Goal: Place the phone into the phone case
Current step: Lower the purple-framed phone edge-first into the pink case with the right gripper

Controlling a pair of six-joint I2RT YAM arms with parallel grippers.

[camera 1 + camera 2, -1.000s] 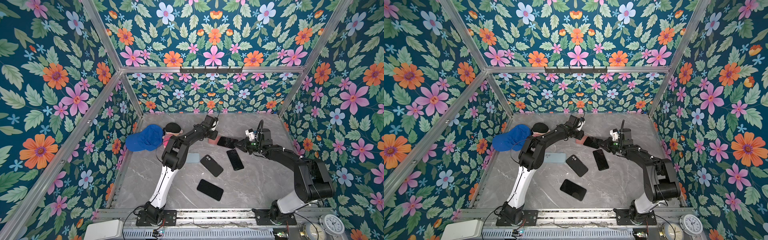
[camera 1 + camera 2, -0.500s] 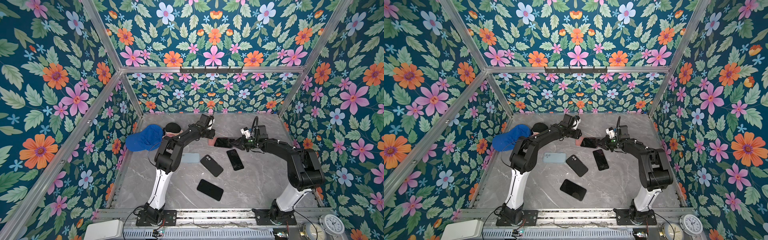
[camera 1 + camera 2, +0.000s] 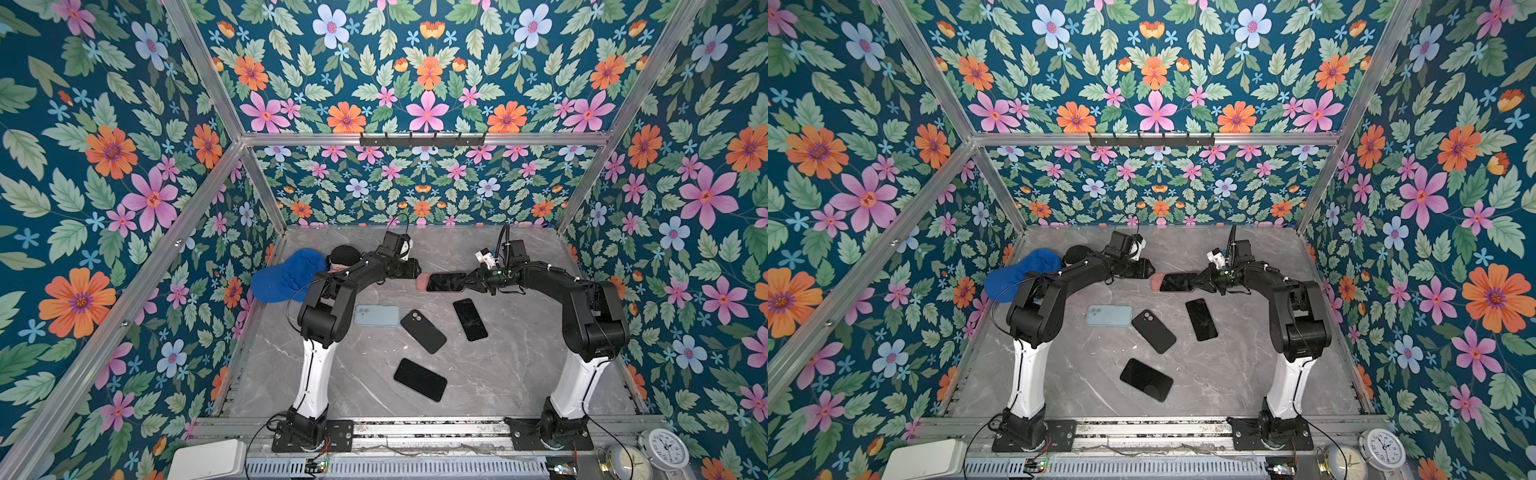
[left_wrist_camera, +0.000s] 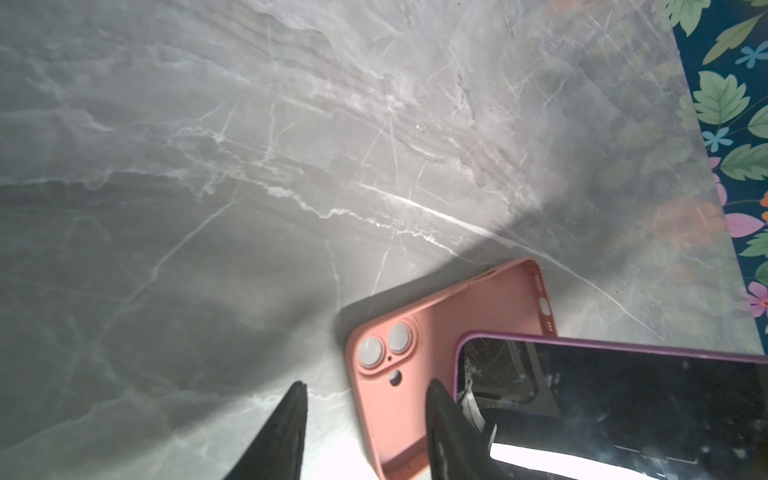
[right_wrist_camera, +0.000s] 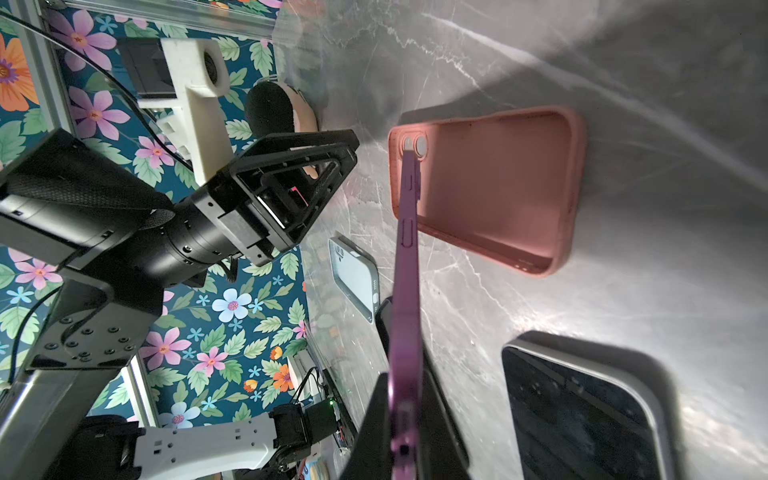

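The phone has a purple frame and a dark screen. My right gripper is shut on one end of it and holds it tilted, its far end lower than the gripped end. The phone's purple edge runs out over the phone case, which is pink and lies open side up on the marble. In both top views only the case's left end shows past the phone. My left gripper is open beside the case's camera-hole end, holding nothing.
Nearer the front lie a light-blue phone, a black one with its camera side up, and two dark-screened phones. A blue cap and a black round object sit at the back left.
My right gripper has carried the phone a little left, further over the pink case. The left gripper's jaws have opened wider and drawn slightly back from the case.
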